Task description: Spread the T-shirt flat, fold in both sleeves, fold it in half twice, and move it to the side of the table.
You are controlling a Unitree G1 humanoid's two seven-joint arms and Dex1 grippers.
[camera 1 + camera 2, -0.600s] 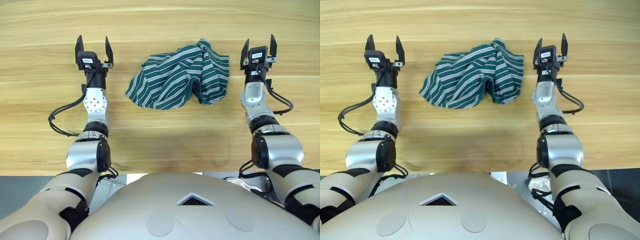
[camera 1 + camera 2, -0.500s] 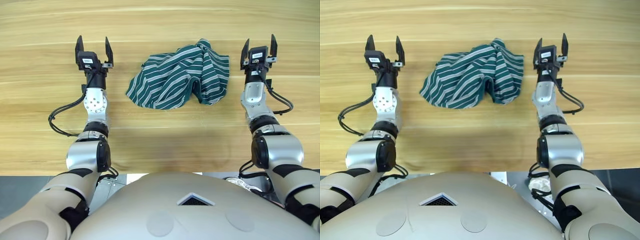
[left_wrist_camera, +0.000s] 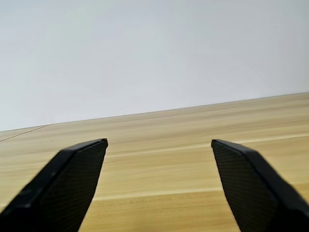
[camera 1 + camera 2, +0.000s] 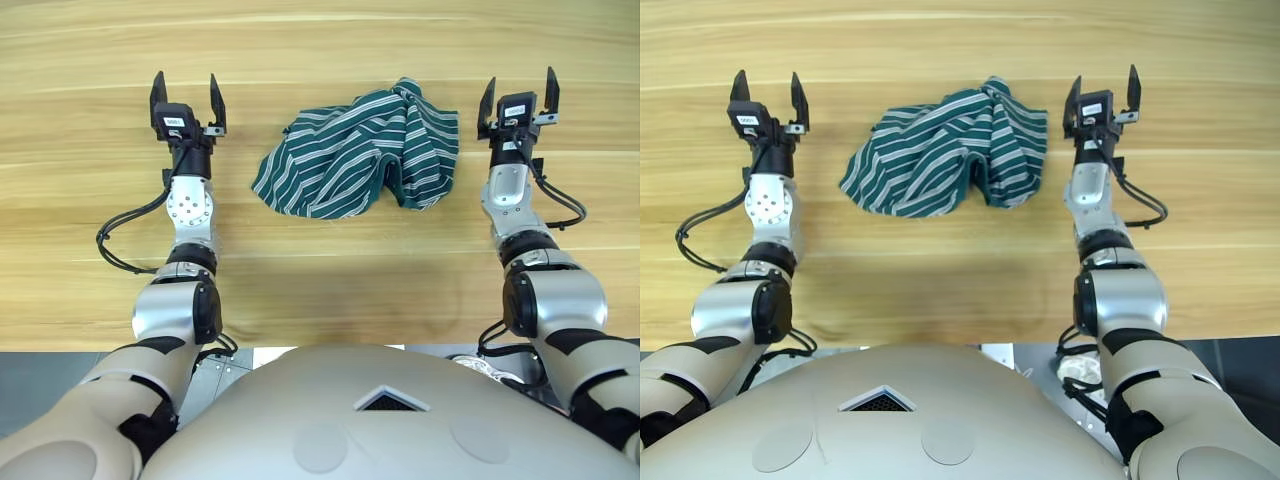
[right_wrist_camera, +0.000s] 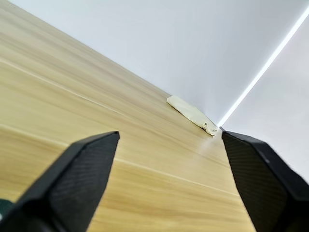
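Ahead at 12 o'clock on the wooden worktop point(image 4: 320, 280): crumpled green-and-white striped T-shirt point(image 4: 360, 150), bunched in a heap. At its 9 o'clock, well apart, left tool point(image 4: 187, 85), jaws wide apart, holding nothing. At its 3 o'clock, just beside the cloth, right tool point(image 4: 519, 82), likewise spread wide and empty. Farther off, near the worktop's far edge, a pale folded scrap point(image 5: 192, 115).

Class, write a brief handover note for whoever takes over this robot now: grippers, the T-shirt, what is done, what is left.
Left gripper: open, empty, left of the striped T-shirt.
Right gripper: open, empty, close beside its right edge, not touching.
The T-shirt is a crumpled heap on the wooden table, between them.
Done: nothing yet.
Left: spread flat, fold sleeves, halve twice, move aside.
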